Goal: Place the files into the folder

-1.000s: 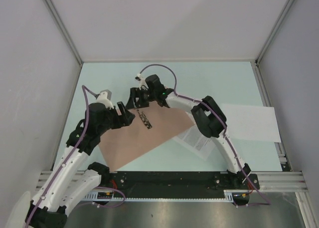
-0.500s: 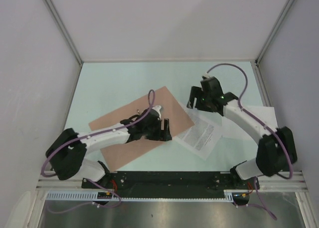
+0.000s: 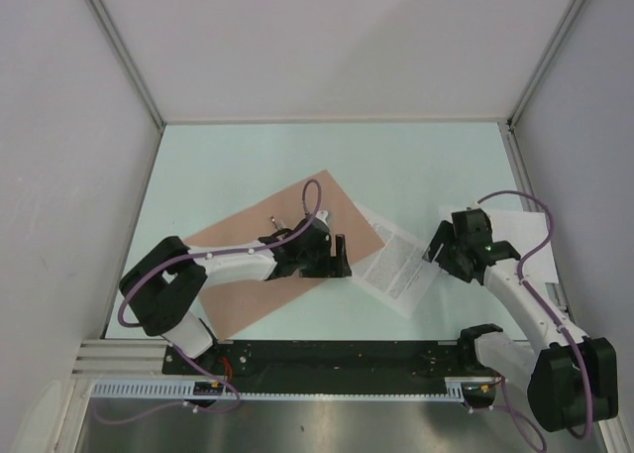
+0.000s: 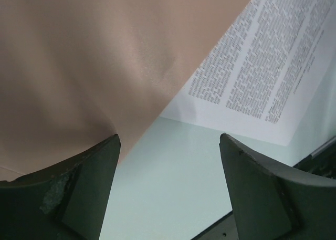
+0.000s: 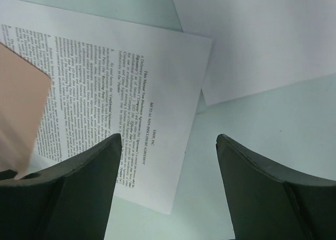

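Note:
The salmon folder [image 3: 230, 296] lies flat and slanted at the table's left centre, and its right corner covers part of the printed file [image 3: 398, 265]. A plain white file [image 3: 513, 229] lies at the right, partly under my right arm. My left gripper [image 3: 342, 258] is open at the folder's near right edge. In the left wrist view the left gripper [image 4: 168, 137] frames bare table, with the folder [image 4: 100, 56] and the printed file [image 4: 262, 66] ahead. My right gripper [image 3: 434, 243] is open; in the right wrist view it [image 5: 169, 137] hangs over the printed file's [image 5: 121, 87] edge, below the plain file [image 5: 262, 35].
The pale green table [image 3: 248, 166] is walled by white panels at the back and both sides. A black rail [image 3: 337, 359] with both arm bases runs along the near edge. A purple cable [image 3: 312, 197] loops above the left wrist.
Both arms have left the folder's far part. The left arm swung low across the folder to its right edge. The right arm drew back to the right, beside the printed file.

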Motion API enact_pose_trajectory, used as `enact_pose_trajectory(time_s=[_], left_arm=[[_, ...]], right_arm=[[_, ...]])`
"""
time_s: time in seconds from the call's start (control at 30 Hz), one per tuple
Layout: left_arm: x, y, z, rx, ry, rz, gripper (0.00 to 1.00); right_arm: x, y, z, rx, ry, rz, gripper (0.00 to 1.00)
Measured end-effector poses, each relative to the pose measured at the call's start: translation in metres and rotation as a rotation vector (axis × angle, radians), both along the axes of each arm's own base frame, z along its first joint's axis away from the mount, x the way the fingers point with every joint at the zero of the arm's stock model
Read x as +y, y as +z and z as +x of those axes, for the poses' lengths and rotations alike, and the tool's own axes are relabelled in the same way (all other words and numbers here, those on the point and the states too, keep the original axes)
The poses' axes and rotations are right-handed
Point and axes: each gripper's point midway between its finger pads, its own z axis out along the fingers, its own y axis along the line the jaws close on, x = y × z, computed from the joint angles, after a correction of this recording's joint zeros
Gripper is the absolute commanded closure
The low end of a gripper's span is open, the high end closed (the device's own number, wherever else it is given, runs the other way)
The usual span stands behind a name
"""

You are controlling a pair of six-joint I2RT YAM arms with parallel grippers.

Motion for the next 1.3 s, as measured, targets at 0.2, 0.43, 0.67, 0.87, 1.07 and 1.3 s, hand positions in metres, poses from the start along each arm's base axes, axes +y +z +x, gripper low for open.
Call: enact_pose_trajectory(time_s=[0.2, 0.43, 0.67, 0.87, 1.07, 1.3], left_arm=[[0.038, -0.001, 0.027, -0.038, 0.129, 0.024, 0.14], [0.072, 0.0, 0.031, -0.08, 0.147, 0.118, 0.14], [0.009, 0.039, -0.011, -0.145, -0.139, 0.01, 0.16], [-0.077, 0.062, -0.005, -0.17, -0.263, -0.139, 0.19], [-0.094, 0.013, 0.007, -0.095, -0.235, -0.091, 0.2], [-0.097, 0.003, 0.02, -0.087, -0.165, -0.065, 0.2]], right_arm=[[0.005, -0.016, -0.007, 0.03, -0.035, 0.075, 0.23], [0.015, -0.027, -0.008, 0.049, -0.023, 0.129, 0.23], [0.014, -0.033, -0.01, 0.051, -0.029, 0.131, 0.23], [0.013, -0.04, -0.014, 0.054, -0.032, 0.132, 0.22], [0.017, -0.038, -0.007, 0.008, -0.02, 0.157, 0.2], [0.027, -0.035, 0.002, -0.066, 0.002, 0.22, 0.18]])
